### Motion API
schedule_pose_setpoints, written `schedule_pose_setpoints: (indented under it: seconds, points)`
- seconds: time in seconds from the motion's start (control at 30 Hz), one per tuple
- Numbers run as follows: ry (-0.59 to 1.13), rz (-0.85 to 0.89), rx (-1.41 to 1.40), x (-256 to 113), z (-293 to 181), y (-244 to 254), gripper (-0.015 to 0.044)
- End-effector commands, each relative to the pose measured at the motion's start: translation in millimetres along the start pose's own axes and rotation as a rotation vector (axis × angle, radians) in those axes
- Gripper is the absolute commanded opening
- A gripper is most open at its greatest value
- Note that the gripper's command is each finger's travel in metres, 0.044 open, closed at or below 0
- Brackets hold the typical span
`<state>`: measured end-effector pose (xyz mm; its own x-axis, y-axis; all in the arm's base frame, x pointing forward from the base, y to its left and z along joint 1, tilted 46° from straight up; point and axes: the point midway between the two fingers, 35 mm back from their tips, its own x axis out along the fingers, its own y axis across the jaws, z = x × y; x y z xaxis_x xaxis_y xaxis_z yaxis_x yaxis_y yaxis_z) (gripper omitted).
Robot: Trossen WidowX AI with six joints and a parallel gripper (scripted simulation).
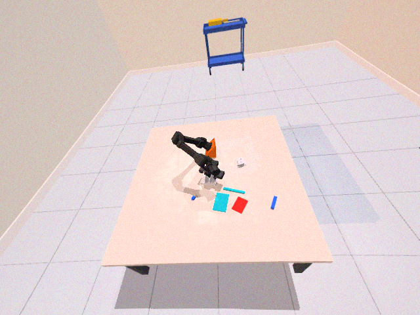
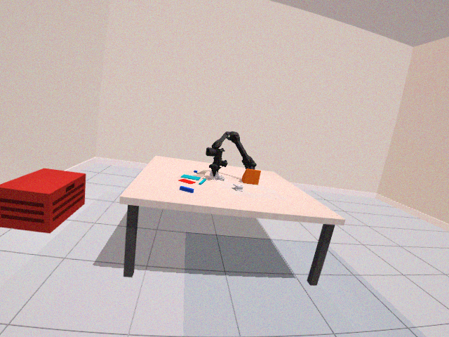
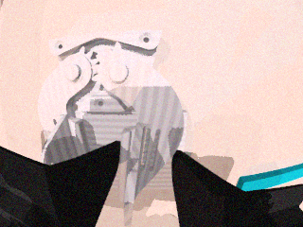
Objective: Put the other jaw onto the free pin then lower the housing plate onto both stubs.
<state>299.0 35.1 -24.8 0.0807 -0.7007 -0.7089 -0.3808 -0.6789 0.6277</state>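
The white base (image 3: 99,43) stands on the table, with a two-holed bracket at its far side in the wrist view. The left jaw (image 3: 84,71) sits around its round pin (image 3: 72,72). My gripper (image 3: 147,151) (image 1: 210,180) (image 2: 215,175) is shut on the other white jaw, low over the base. A second round stub (image 3: 118,73) shows at that jaw's hub, and gear teeth (image 3: 96,66) lie close together between the hubs. Whether the held jaw is fully down or meshed I cannot tell. A small white part (image 1: 241,163) (image 2: 238,187), apparently the housing plate, lies apart on the table.
An orange block (image 1: 212,149) (image 2: 251,176) stands near the arm's base. A teal bar (image 1: 233,190) (image 3: 270,178), a teal plate (image 1: 221,202), a red plate (image 1: 239,205), a blue bar (image 1: 273,202) and a small blue piece (image 1: 193,197) lie around the work.
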Motion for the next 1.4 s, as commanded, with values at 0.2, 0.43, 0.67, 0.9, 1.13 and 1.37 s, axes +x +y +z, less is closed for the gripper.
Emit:
schedule_pose_setpoints:
  seconds: [0.2,0.43,0.67,0.9,1.13,1.37]
  points:
    - [0.001,0.005,-0.005,4.7,0.5,1.1,0.0134]
    - [0.001,0.005,-0.004,4.8,0.5,1.1,0.0134]
    - [0.001,0.005,-0.001,7.8,0.5,1.2,0.0134]
    - [0.001,0.005,0.001,8.9,0.5,1.2,0.0134]
    - [0.001,0.006,0.004,10.9,0.5,1.2,0.0134]
    - [0.001,0.006,0.004,10.9,0.5,1.2,0.0134]
